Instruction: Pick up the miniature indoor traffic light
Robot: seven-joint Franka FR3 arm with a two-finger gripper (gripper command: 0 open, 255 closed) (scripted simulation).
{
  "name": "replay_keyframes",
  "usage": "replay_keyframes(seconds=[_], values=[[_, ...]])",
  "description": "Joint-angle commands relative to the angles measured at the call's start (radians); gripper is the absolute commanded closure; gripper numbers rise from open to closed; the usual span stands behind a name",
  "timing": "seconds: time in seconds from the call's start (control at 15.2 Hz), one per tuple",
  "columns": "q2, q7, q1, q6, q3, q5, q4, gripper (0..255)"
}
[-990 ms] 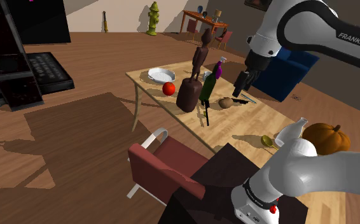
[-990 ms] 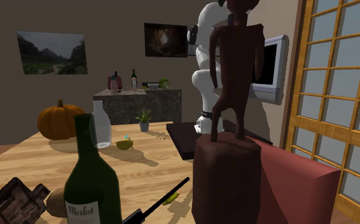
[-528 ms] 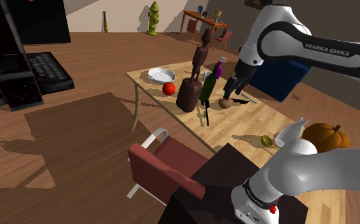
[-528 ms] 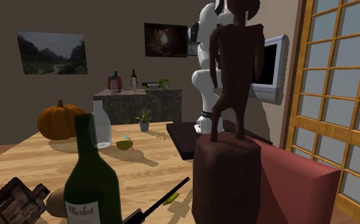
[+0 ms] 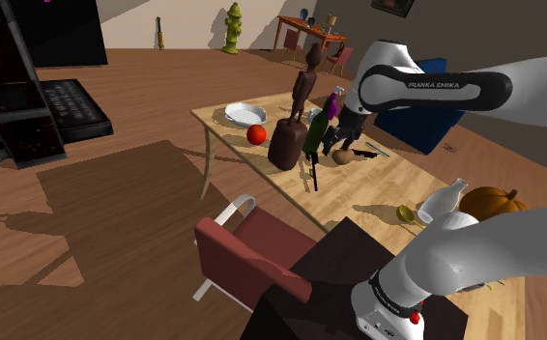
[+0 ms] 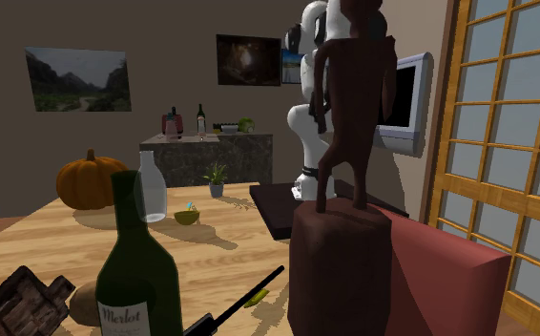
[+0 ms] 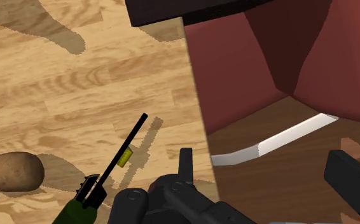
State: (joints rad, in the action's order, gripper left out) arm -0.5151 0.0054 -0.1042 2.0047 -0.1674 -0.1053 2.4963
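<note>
My fingers [image 7: 185, 167] are spread wide apart, and I am not holding anything. In the shoulder view my gripper [image 5: 342, 145] hangs well above the wooden table [image 7: 77, 83], close to the green bottle [image 5: 315, 133].

The little traffic light [image 7: 119, 149] lies flat on the table. It looks like a thin black stick with a small yellow bit beside it and a thicker green and black end. It is not between my fingers. It lies off to one side, just past the outside of one finger, between that finger and the brown potato [image 7: 10, 172]. In the gap between my fingers I see the red chair [image 7: 255, 63] and the floor past the table edge, not the traffic light.

I think it is light and stiff, like a toy on a pole. The stick is very thin, so it could slip or roll away if I pinch it badly. It also lies very low, so my fingertips would have to go almost down to the wood. I think the best place to hold it is the thicker end, or the stick close to that end. One finger should go on each side, across the stick and not along it. First I need to move sideways until it sits in my gap.
</note>
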Motion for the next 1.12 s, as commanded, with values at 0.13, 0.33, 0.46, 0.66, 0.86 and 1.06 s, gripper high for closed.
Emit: replay_keyframes(seconds=[0.13,0.33,0.46,0.66,0.86,1.06], values=[[0.131,0.006,-0.021,0.132,-0.042,0.006,-0.015,0],[0.236,0.007,-0.032,0.227,-0.072,0.024,-0.035,0],[0.309,0.004,-0.038,0.286,-0.091,0.043,-0.054,0],[0.421,-0.010,-0.046,0.367,-0.118,0.085,-0.092,0],[0.536,-0.034,-0.058,0.437,-0.138,0.144,-0.141,0],[0.652,-0.066,-0.078,0.494,-0.146,0.217,-0.200,0]])
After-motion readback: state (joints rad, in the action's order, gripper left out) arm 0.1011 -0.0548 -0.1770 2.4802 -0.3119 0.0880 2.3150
